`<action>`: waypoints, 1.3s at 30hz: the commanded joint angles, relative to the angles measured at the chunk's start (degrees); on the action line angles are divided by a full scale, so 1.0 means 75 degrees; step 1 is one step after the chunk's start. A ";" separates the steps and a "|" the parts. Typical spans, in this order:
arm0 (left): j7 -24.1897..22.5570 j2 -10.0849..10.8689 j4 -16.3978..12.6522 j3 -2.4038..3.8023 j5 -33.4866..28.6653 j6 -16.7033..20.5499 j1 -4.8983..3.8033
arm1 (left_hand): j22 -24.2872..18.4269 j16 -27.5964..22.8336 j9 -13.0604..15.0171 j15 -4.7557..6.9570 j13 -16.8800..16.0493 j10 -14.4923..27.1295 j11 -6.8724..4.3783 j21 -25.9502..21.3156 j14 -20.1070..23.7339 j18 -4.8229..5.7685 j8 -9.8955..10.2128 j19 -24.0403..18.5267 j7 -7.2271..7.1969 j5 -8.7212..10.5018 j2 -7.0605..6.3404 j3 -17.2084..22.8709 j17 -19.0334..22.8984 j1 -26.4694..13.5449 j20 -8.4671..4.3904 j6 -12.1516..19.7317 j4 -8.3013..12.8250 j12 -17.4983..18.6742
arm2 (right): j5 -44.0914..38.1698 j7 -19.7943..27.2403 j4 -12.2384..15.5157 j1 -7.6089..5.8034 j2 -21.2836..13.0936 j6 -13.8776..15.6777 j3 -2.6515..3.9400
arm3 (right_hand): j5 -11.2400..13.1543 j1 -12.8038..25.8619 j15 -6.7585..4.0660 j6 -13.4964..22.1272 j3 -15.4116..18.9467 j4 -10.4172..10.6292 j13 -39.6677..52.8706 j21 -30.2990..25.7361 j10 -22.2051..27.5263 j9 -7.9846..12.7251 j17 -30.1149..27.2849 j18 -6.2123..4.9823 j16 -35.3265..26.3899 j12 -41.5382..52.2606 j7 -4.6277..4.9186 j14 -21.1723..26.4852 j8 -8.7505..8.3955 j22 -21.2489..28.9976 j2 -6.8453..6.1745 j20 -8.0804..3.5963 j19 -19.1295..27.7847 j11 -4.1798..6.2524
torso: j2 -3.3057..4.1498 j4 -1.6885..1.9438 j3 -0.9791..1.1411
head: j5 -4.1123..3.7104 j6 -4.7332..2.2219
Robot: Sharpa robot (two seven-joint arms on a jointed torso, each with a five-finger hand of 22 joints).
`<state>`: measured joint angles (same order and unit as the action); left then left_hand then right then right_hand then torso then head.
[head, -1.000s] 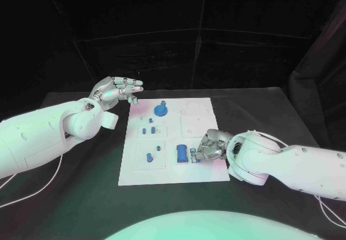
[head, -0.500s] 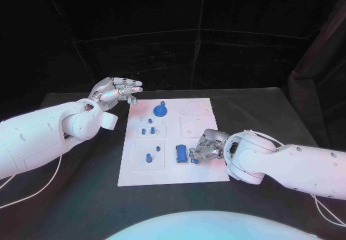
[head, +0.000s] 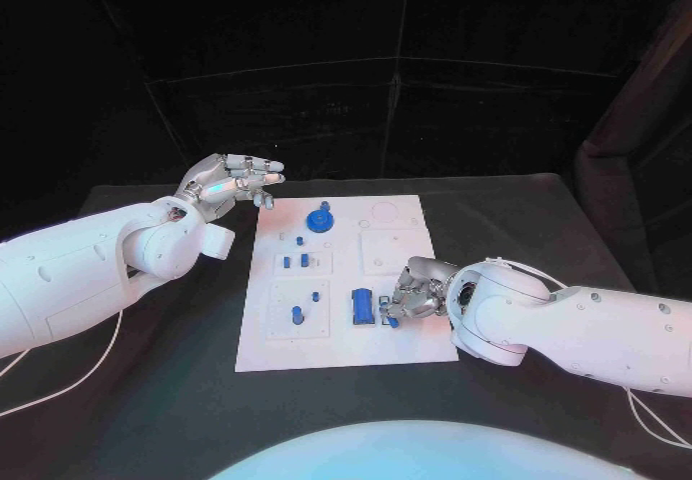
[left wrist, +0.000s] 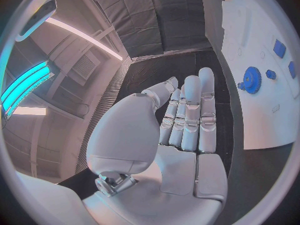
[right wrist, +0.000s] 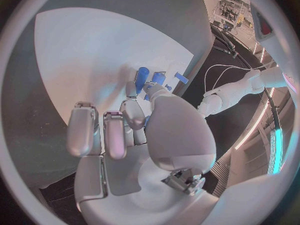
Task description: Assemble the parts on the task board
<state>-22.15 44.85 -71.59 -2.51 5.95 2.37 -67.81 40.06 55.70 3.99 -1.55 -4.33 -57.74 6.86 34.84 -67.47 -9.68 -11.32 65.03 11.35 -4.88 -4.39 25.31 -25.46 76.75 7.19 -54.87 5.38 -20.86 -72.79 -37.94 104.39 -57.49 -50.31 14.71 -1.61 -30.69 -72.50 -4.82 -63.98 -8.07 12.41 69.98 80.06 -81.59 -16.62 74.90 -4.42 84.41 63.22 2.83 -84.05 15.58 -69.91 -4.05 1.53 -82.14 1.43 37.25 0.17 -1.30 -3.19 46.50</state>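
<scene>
The white task board (head: 408, 238) lies mid-table with blue parts on it: a gear (head: 320, 218) at its far end, small pegs (head: 299, 315) along its left side and a long block (head: 361, 306). My right hand (head: 411, 295) hovers over the board just right of that block, fingers curled in. A small blue part (head: 389, 322) peeks from under them, and the right wrist view shows a blue sliver (right wrist: 148, 119) pinched between thumb and finger. My left hand (head: 231, 180) hovers off the board's far left corner, fingers apart and holding nothing; the gear (left wrist: 252, 79) lies beyond its fingers (left wrist: 190, 115).
The black table (head: 548, 220) surrounds the board, with bare room to its right and near side. White cables (head: 87, 370) trail from both arms along the table. Empty recesses (head: 387, 214) mark the board's far right part.
My right hand has sunk slightly. The left hand has held still.
</scene>
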 commanded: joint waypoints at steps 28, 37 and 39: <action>0.0013 -0.0002 -0.0008 0.0005 -0.0027 -0.0113 -0.0011 | 0.0011 0.0023 -0.0007 -0.0003 0.0012 0.0057 0.0001 0.0006 0.0061 -0.0108 -0.0048 -0.0035 -0.0008 -0.0031 0.0001 0.0008 0.0019 0.0079 -0.0013 0.0066 0.0074 -0.0050 | -0.0466 -0.0111 -0.0083 0.0002 0.0064 0.0033 -0.0009 | 0.0806 0.0215 -0.0099 -0.0182 0.0022 0.0122 0.0125 0.0031 -0.0134 -0.0251 0.0934 0.0064 0.0047 0.0094 -0.0081 -0.0580 0.0146 -0.0041 0.0317 -0.0092 -0.0002 0.0080 | -0.0001 0.0001 0.0000 | -0.0049 -0.0002; 0.0021 -0.0005 -0.0005 0.0005 -0.0027 -0.0112 -0.0011 | 0.0011 0.0023 -0.0007 -0.0003 0.0012 0.0057 0.0001 0.0006 0.0061 -0.0108 -0.0048 -0.0035 -0.0008 -0.0031 0.0001 0.0008 0.0019 0.0079 -0.0013 0.0066 0.0074 -0.0050 | -0.0469 -0.0103 -0.0128 0.0002 0.0086 0.0224 -0.0009 | 0.0972 0.0348 -0.0096 -0.0180 0.0119 0.0206 0.0138 0.0032 -0.0143 -0.0295 0.0939 0.0066 0.0050 0.0092 -0.0073 -0.0582 0.0152 -0.0047 0.0307 -0.0092 -0.0005 0.0074 | -0.0001 -0.0002 -0.0001 | -0.0053 -0.0005; 0.0022 -0.0005 -0.0005 0.0005 -0.0027 -0.0113 -0.0011 | 0.0011 0.0023 -0.0007 -0.0003 0.0012 0.0057 0.0001 0.0006 0.0061 -0.0108 -0.0048 -0.0035 -0.0008 -0.0031 0.0001 0.0008 0.0019 0.0079 -0.0013 0.0066 0.0074 -0.0050 | -0.0476 -0.0101 -0.0126 0.0002 0.0081 0.0264 -0.0009 | 0.0984 0.0462 -0.0089 -0.0181 0.0209 0.0278 0.0138 0.0030 -0.0143 -0.0308 0.0934 0.0066 0.0047 0.0085 -0.0063 -0.0580 0.0153 -0.0045 0.0262 -0.0089 -0.0004 0.0064 | -0.0004 -0.0005 -0.0001 | -0.0052 -0.0007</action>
<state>-21.82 44.84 -71.56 -2.52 5.95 2.15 -67.81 40.07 55.70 3.99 -1.55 -4.33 -57.74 6.86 34.84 -67.47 -9.69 -11.32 65.03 11.35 -4.88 -4.39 25.48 -25.40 76.75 7.19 -54.87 5.54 -20.86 -75.94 -38.58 103.38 -57.43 -49.70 15.04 -1.67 -23.66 -69.76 -5.26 -65.20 -6.75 14.26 70.96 80.05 -82.23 -18.87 74.92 -4.43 84.65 63.61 1.96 -84.04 16.41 -70.23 -1.94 1.13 -82.13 2.03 37.25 0.16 -1.29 -3.59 46.48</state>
